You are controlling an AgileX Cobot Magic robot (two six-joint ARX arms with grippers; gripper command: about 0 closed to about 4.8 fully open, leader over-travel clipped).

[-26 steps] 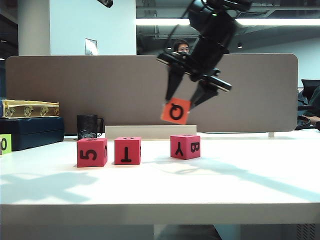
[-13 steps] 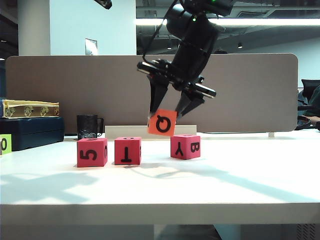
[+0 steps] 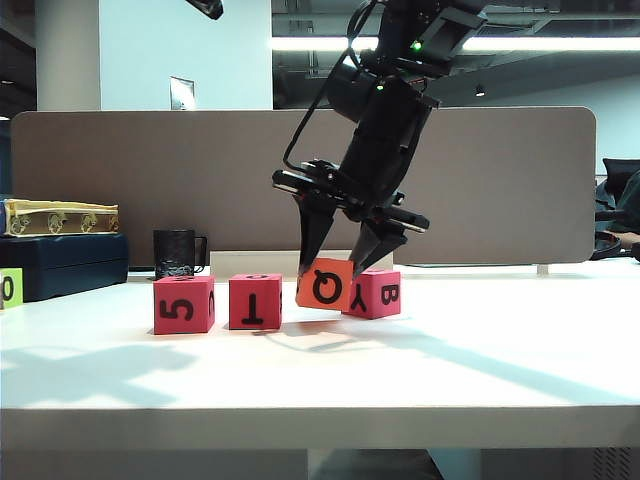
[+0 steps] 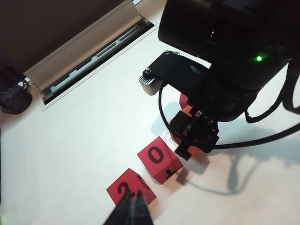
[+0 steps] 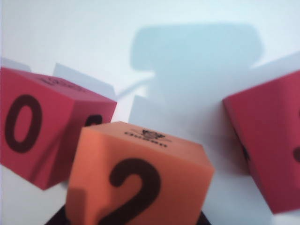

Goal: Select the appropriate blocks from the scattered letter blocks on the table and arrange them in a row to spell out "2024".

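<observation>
My right fingers [image 3: 345, 270] clasp the orange block [image 3: 324, 284] just above the tabletop [image 3: 480, 350], between two pink blocks; I should lower squarely, 2 upward. Left fingers [image 4: 131, 212] stay clenched, empty.

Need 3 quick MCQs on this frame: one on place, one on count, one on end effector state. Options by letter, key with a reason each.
1. Where is the orange block?
A. left of the 5 block
B. between the T block and the Y/B block
C. on the black mug

2. How many pink-red blocks stand on the table?
A. one
B. three
C. five

3. The right end effector is:
A. shut on the orange block
B. open, holding nothing
C. out of view

Key: B, it hangs low in that gap, exterior view. B, the 5 block, T and Y/B. A, its fingers flank the block, which shows at the bottom middle of the right wrist view.
</observation>
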